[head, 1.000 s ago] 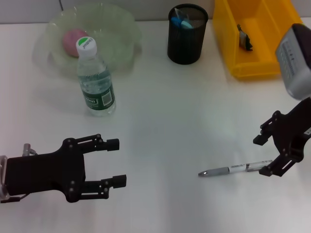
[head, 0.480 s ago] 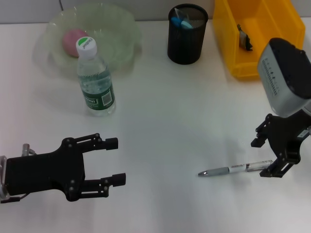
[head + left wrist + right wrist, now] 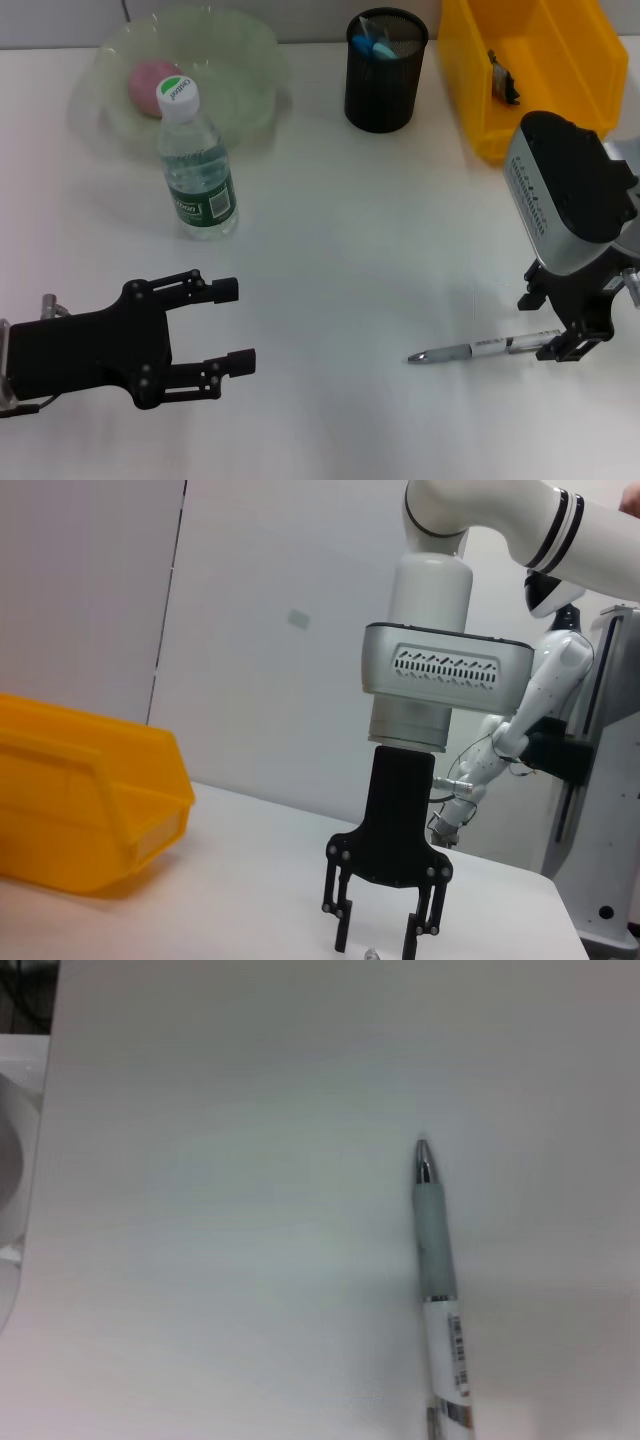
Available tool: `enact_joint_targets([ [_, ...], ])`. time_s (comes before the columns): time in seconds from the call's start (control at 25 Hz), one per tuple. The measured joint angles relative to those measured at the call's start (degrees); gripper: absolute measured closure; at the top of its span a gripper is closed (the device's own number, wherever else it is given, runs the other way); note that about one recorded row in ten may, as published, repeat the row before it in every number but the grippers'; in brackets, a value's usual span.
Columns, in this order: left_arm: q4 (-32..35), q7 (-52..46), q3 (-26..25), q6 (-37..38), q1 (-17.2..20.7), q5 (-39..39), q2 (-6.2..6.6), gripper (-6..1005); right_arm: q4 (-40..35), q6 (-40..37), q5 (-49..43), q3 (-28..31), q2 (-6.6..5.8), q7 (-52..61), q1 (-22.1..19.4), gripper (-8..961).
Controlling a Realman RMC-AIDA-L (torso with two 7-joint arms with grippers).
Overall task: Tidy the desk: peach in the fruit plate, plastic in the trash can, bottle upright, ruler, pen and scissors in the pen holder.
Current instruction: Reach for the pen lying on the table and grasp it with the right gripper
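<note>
Right hand [image 3: 552, 322] is low over the desk [image 3: 380, 230] at its right side, fingers apart and straddling the rear end of the pen [image 3: 480, 348]. The pen lies flat, tip toward the desk's middle; in the right wrist view the pen [image 3: 438, 1280] has bare white surface all around its tip. In the left wrist view the right hand [image 3: 380, 932] stands vertical with both fingers pointing down at the desk.

Left hand [image 3: 225, 325] is near the front left edge, fingers apart, holding nothing.

Bottle [image 3: 193, 165] stands upright just in front of the fruit plate [image 3: 250, 60], which holds the peach [image 3: 148, 80]. Pen holder [image 3: 385, 85] sits at the back edge, blue items showing inside. Trash can [image 3: 480, 110] occupies the back right corner, close behind the right arm. A broad bare stretch of desk lies between pen and pen holder.
</note>
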Motion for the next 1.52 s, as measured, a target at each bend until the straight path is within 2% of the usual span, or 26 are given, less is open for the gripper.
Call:
enact_joint_targets([
  [0.16,0.0,0.0,0.0,0.0,0.1,-0.4,0.1,235,-0.7,-0.2,0.0,-0.9,0.07,0.0,-0.3,398],
  [0.8,0.0,0.0,0.0,-0.2,0.3,-1.7,0.24,237,-2.7,1.7,-0.4,-4.4,0.31,-0.4,-2.1,430],
  [0.88,0.0,0.0,0.0,-0.2,0.3,-1.7,0.24,238,-2.6,1.9,-0.4,-4.9,0.33,-0.4,-2.2,590],
  [1.52,0.0,0.0,0.0,-0.2,0.3,-1.8,0.48,240,-2.0,4.1,-0.2,-6.5,0.48,-0.2,-3.0,590],
])
